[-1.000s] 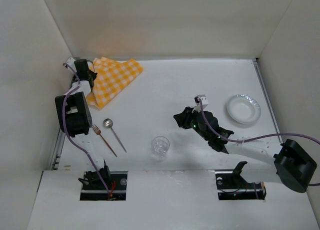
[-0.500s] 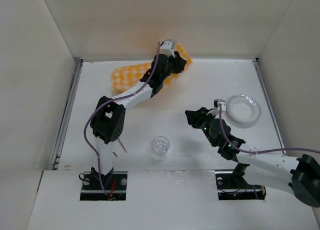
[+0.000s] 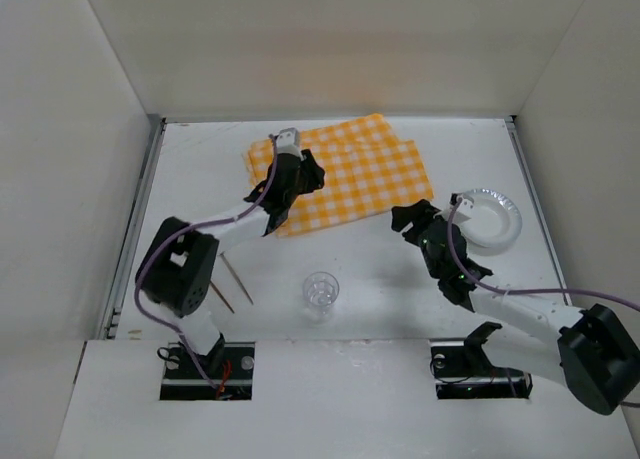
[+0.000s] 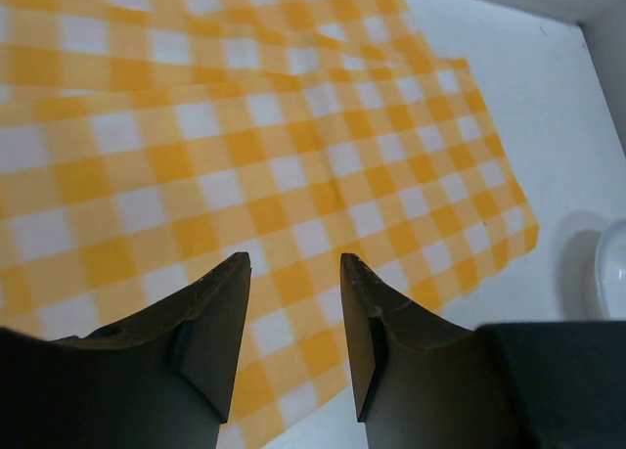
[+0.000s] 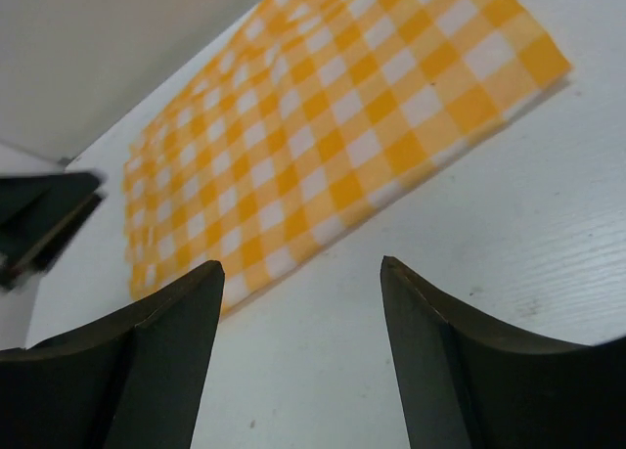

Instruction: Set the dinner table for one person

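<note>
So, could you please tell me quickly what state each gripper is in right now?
Left gripper: open, holding nothing, over the orange-and-white checked cloth.
Right gripper: open, holding nothing.

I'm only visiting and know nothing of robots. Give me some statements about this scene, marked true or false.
The checked cloth lies spread out on the table. True.
The left gripper is shut on the cloth. False: it is open and empty, over the cloth.
The glass stands on the cloth. False: it stands on bare table, nearer the arms.
The right gripper is open and empty. True.
</note>
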`<state>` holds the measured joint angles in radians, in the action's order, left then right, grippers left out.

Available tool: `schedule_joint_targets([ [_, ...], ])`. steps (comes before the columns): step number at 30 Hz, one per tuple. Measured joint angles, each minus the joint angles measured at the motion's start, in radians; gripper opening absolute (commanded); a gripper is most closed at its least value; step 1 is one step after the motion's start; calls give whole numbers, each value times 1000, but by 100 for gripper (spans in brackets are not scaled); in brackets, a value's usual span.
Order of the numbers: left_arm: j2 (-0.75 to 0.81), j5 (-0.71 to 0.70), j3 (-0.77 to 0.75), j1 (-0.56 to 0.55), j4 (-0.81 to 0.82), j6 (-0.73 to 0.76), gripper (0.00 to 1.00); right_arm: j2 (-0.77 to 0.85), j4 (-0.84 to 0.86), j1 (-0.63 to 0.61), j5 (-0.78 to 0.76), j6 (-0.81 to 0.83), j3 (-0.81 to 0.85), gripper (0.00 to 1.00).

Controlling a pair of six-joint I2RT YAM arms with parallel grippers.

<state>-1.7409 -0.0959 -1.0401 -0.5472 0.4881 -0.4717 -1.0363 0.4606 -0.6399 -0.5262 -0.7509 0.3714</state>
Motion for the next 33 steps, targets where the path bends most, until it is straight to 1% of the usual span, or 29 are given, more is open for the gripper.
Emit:
schedule_joint_targets([
  [3, 161, -105, 124, 21, -13, -68, 46, -86, -27, 92, 55, -50, 45, 71],
  [5, 241, -160, 185, 23, -39, -111, 49, -120, -30, 133, 80, -79, 58, 67],
  [7, 289, -195, 236, 26, -80, -158, 49, -134, -37, 149, 95, -96, 58, 55],
  [8, 301, -206, 261, 28, -103, -183, 50, -135, -43, 150, 99, -103, 58, 48],
  [9, 306, -214, 287, 29, -126, -205, 50, -133, -49, 150, 104, -107, 58, 38],
  [10, 306, -220, 311, 32, -146, -224, 50, -127, -55, 150, 108, -108, 58, 31],
  [11, 306, -225, 338, 33, -169, -244, 50, -115, -65, 149, 110, -111, 58, 27],
  [12, 305, -229, 366, 34, -190, -262, 50, -101, -74, 149, 112, -113, 57, 26],
  [15, 296, -240, 429, 40, -231, -310, 47, -41, -109, 149, 112, -117, 56, 27],
  [17, 279, -244, 449, 40, -239, -334, 42, -5, -122, 148, 111, -117, 52, 32],
  [19, 255, -249, 455, 40, -228, -349, 34, 24, -131, 147, 107, -117, 45, 37],
  [22, 230, -244, 456, 44, -189, -366, 16, 63, -152, 143, 100, -118, 27, 46],
  [24, 217, -238, 457, 58, -170, -371, 9, 87, -173, 142, 95, -118, 13, 50],
  [27, 217, -225, 471, 114, -150, -375, 5, 143, -223, 146, 92, -118, -8, 55],
  [30, 219, -221, 483, 195, -130, -374, 4, 221, -289, 163, 88, -131, -22, 60],
  [33, 219, -221, 483, 246, -129, -361, 4, 296, -350, 188, 82, -153, -29, 62],
])
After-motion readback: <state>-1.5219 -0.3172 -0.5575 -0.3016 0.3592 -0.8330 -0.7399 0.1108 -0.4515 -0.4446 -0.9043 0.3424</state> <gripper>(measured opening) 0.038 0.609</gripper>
